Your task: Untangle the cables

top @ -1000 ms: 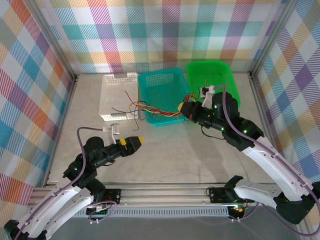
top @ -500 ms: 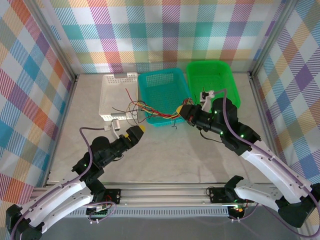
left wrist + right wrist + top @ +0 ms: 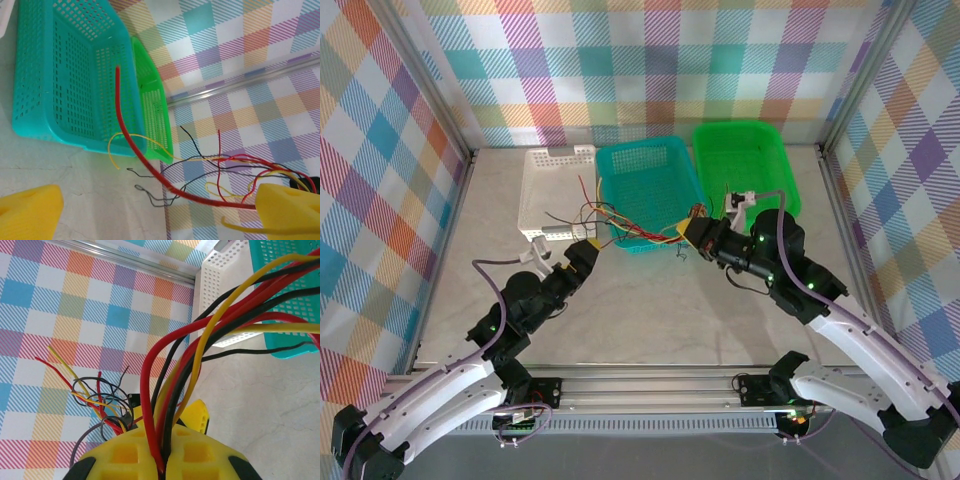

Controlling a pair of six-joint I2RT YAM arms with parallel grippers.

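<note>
The cables (image 3: 630,225) are a bunch of thin red, yellow and black wires fanned over the front wall of the teal basket (image 3: 645,185). My right gripper (image 3: 692,232) is shut on one end of the bunch, and the wires (image 3: 172,390) rise from between its yellow fingers (image 3: 125,460). My left gripper (image 3: 582,250) stands open just in front of the loose ends. In the left wrist view a thick red cable (image 3: 150,170) crosses between its spread fingers (image 3: 27,210) toward the right finger, with thinner black and yellow strands (image 3: 200,160) behind.
A white basket (image 3: 552,190) stands left of the teal one and a green basket (image 3: 745,165) to its right, all at the back of the table. Plaid walls and metal rails close in the sides. Bare tabletop (image 3: 650,310) lies between the arms.
My left gripper has advanced toward the loose cable ends at the teal basket's front, staying open. The right gripper shifted slightly nearer, still shut on the bunch.
</note>
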